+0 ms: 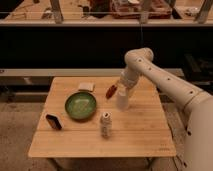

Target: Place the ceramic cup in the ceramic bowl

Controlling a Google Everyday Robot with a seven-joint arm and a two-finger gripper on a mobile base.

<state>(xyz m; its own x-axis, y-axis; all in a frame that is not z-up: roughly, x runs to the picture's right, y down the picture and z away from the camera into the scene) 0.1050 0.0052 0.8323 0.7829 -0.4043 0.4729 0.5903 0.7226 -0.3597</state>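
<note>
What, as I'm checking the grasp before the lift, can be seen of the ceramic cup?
The ceramic cup is plain white and smooth-looking, with no handle showing. It is upright, just right of centre on the wooden table, to the right of the ceramic bowl and apart from it. The pincer sits at its top, hiding the rim. A reddish object lies close at its left; whether they touch cannot be told.
</note>
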